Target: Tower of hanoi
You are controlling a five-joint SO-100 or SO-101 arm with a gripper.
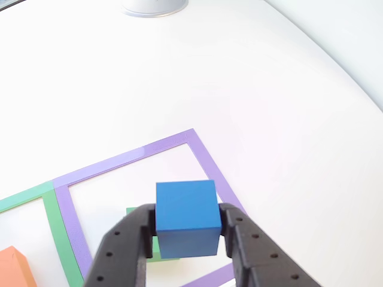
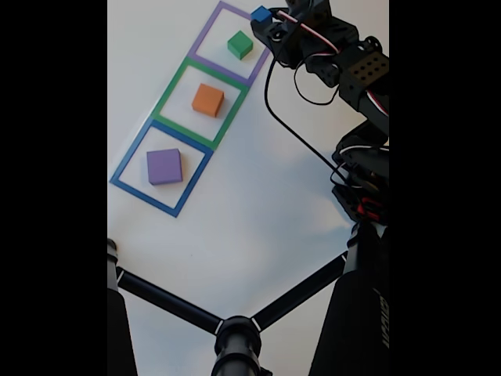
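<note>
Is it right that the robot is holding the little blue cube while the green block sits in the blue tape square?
Not quite. The gripper does hold the blue cube, but the fixed view shows the green block inside the purple tape square. The blue tape square holds the purple block.

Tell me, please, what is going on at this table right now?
A single robot arm is working a Tower of Hanoi set. Its hand is shut on the small matte blue cube, held above the purple tape square outline, where the matte green square block sits. The orange square block lies in the green tape outline and the flat purple square block in the blue tape outline.
</note>
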